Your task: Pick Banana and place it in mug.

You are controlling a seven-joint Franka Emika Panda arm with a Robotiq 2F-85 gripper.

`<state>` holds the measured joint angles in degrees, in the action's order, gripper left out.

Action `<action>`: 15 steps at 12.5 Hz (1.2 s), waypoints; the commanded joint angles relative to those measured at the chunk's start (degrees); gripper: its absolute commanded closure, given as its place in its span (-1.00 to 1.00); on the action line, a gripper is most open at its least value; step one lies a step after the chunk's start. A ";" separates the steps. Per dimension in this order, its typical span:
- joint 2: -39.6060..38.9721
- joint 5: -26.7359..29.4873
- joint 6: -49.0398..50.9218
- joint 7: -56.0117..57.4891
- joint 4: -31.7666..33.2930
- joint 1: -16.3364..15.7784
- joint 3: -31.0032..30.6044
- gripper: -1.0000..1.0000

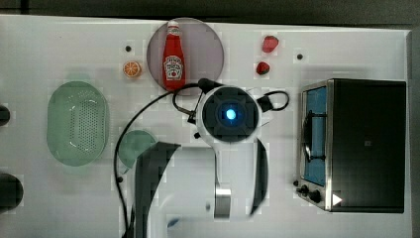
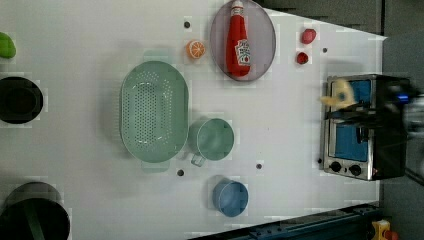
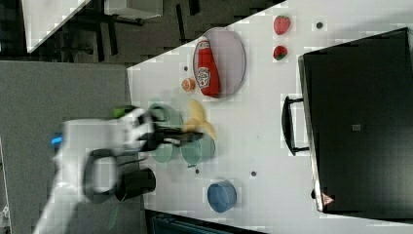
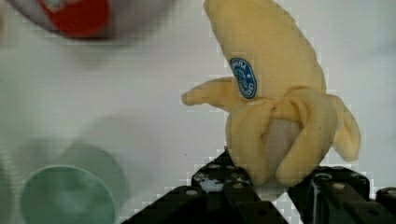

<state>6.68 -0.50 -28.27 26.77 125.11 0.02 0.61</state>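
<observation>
Banana [image 4: 275,102] is held at its peeled end by the closed hand [image 4: 275,186], lifted clear of the counter [image 4: 93,93]. Farther off, the mug [image 4: 65,198] stands beside the perforated basket [image 2: 154,111] (the ketchup bottle [image 1: 174,55] lies beyond). Because the grip sits low, the fruit could tip or catch the mug's rim when lowered.

Matt plush banana [image 4: 275,93], glossy metal oven [image 2: 350,125]
</observation>
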 commanded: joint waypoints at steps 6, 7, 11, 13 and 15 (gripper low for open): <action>1.17 7.22 7.87 -34.41 -2.36 -3.33 -20.08 0.37; -0.29 7.12 6.22 -37.43 -2.32 -3.34 -21.58 0.37; -6.15 6.01 -4.64 -44.25 2.40 -3.36 -24.56 0.37; -8.64 5.13 -13.77 -44.25 6.90 -3.32 -24.14 0.37; -10.16 4.58 -15.71 -44.25 8.87 -3.28 -24.03 0.36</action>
<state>-4.13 4.72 -45.32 -14.49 132.61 -4.08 -23.56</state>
